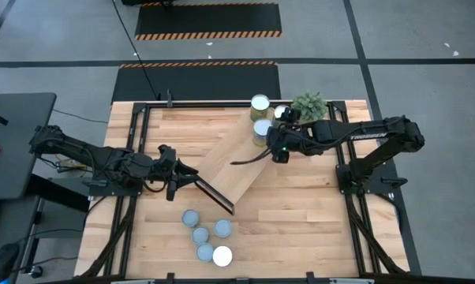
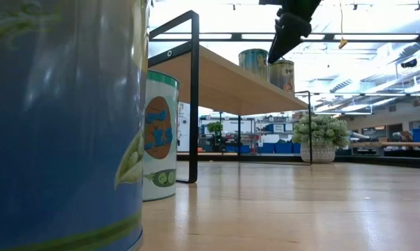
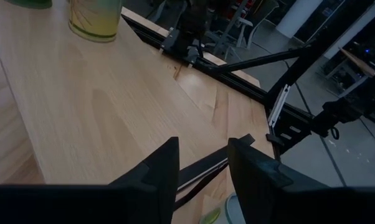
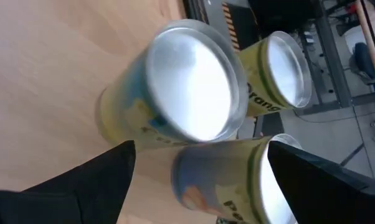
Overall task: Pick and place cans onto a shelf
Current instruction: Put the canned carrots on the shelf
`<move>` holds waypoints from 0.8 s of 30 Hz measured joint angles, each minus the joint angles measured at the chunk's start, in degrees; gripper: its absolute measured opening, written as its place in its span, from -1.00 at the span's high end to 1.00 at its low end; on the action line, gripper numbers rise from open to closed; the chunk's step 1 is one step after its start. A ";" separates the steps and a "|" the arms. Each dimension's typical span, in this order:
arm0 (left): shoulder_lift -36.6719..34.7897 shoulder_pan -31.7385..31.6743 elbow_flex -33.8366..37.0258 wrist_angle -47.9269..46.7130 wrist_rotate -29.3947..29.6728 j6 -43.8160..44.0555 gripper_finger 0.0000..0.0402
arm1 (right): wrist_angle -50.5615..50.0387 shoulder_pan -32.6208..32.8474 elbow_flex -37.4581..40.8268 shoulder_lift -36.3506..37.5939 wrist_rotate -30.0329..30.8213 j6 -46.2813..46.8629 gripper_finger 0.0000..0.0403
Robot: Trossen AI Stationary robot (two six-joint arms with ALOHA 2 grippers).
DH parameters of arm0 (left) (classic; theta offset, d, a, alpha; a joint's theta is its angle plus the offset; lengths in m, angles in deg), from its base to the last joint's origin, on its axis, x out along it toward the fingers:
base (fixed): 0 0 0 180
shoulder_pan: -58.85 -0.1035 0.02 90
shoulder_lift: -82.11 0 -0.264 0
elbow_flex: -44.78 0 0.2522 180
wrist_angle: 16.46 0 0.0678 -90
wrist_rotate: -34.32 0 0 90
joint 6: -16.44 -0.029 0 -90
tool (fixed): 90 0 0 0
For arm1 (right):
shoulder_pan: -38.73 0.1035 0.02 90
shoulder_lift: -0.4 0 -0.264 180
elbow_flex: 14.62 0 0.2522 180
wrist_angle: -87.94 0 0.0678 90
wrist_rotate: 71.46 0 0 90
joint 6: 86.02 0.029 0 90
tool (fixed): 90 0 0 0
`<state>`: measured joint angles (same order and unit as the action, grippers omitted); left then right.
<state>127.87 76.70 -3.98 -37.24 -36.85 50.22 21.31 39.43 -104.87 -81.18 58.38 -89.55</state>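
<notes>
The light-wood shelf (image 1: 237, 158) lies slantwise across the table on dark end frames. Three cans stand on its far end (image 1: 259, 102) (image 1: 263, 128) (image 1: 282, 113); two show in the low view (image 2: 254, 63) (image 2: 282, 73). Several more cans (image 1: 205, 237) stand on the table near the front edge. My right gripper (image 1: 277, 147) is open at the shelf's far end, its fingers on either side of one can (image 4: 228, 183), with a gap at one finger. My left gripper (image 1: 177, 177) grips the shelf's near-left end frame (image 3: 200, 175). My right gripper has a can between its open fingers (image 4: 312, 180). I cannot tell whether either finger touches the can.
A small potted plant (image 1: 309, 104) stands at the far edge beside the shelf's cans. In the low view, two table cans (image 2: 56, 125) (image 2: 158, 139) stand very close to the camera. Bare wood (image 1: 301, 221) lies at the table's near right.
</notes>
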 joint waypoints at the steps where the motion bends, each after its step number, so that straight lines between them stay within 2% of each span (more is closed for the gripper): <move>1: 0.00 0.00 0.00 0.00 -0.01 0.00 0.29 | 1.05 -0.50 0.00 0.00 0.01 -0.21 -0.85; 11: 0.00 0.00 0.00 -0.02 -0.01 0.02 0.29 | 7.61 -4.95 0.00 0.00 -2.37 -4.50 -0.85; 24: 0.00 0.00 0.00 -0.04 -0.01 0.04 0.29 | 7.83 -6.02 0.00 0.00 -2.96 -9.23 -0.85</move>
<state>127.87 76.70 -3.98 -37.29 -36.86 50.27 29.14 33.41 -104.87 -81.18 55.42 -98.78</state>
